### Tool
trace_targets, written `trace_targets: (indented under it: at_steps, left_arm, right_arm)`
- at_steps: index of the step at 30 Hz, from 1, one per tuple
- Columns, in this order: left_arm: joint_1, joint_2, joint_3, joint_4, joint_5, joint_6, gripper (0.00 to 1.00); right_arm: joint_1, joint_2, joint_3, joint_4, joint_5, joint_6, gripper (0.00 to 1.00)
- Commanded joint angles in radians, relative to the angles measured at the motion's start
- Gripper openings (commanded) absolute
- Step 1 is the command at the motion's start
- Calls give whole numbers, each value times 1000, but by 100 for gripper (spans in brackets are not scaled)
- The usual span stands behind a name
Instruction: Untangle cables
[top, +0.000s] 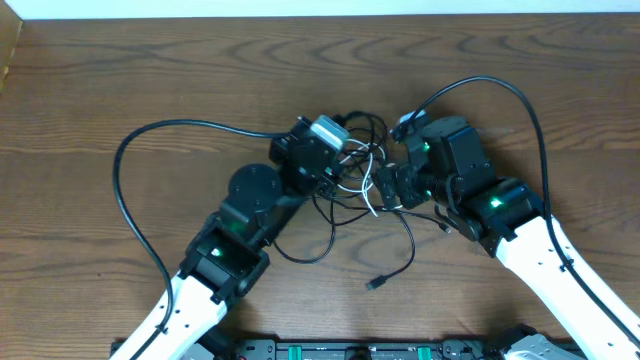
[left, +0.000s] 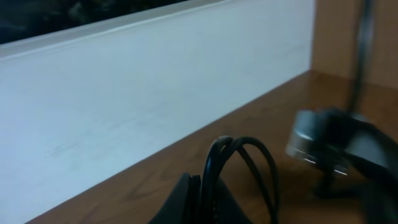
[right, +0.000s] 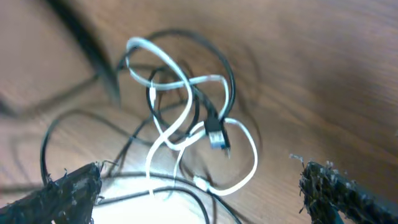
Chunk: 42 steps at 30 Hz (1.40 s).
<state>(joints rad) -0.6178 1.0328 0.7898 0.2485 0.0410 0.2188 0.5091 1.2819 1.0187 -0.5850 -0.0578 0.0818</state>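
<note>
Both arms meet at the centre of the wooden table (top: 90, 80), where the black cable (right: 231, 70) and the white cable (right: 185, 99) lie knotted together. In the right wrist view the right gripper (right: 199, 173) has its jaws spread wide with nothing between them. The knot sits just ahead, centred on the gap, its long axis running up the frame away from the fingers. A small plug (right: 216, 135) in the middle points down-right. The left gripper (left: 202, 198) appears pinched on upright black loops at the bottom of its view. Overhead, a loose black tail runs to the lower centre.
</note>
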Motion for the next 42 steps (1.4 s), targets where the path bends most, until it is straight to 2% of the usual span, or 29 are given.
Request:
trace_targets:
  at_steps: [1,9,19,26,32,34,37,42]
  left_arm:
    - [56,-18,5,16,-29,6,8]
    - [64,-25,5,13,-22,1,7]
    - [64,-25,5,-23,-23,1,7]
    - [64,-25,5,-31,-23,1,7]
    - [64,-25,5,-31,-23,1,7]
    - [64,-25,5,-31,-23,1,7]
    - [64,-25,5,-32,-22,1,7]
    - [64,-25,5,-32,-23,1,7]
  right_arm:
    - [4,8,5,-25,-27,-109,99]
    - [10,110,5,13,-28,-117,99]
    - [77,251,5,203,-32,-121,99]
    - [122,263,5,251,-31,-121,85]
    - [145,263,5,270,-32,-93,79]
    - [155,263,5,272,-38,-69,81]
    - [179,263,5,283,-123,-44,90]
    - [221,263,5,290,-134,-31,89]
